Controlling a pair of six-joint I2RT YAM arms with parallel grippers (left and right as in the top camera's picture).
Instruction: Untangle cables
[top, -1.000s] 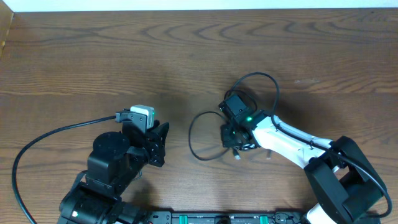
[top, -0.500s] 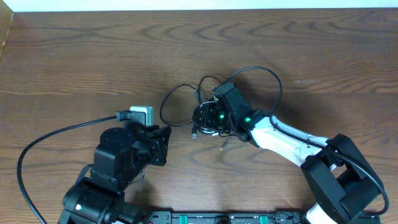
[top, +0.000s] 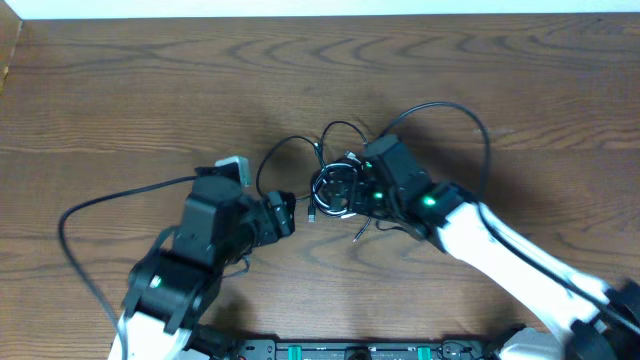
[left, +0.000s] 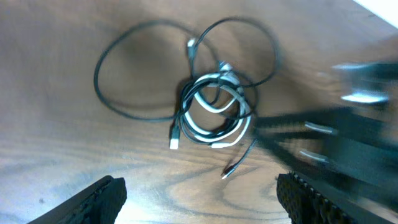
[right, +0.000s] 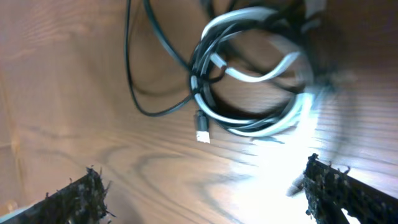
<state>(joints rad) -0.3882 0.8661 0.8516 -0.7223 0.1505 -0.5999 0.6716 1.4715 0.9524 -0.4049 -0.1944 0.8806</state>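
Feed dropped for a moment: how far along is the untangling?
Done: nothing visible; the white cable and black cables lie wound in one coil. In hand: nothing; the left gripper and right gripper hover by it, jaws open and empty. Left: pulling every cord apart.

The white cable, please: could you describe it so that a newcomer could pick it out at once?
On the brown wooden table, look near the middle for a small tangled coil of thin cords. The white cable is wound round inside that coil, among the black cables. It is the only pale cord there; its neighbours are all black.
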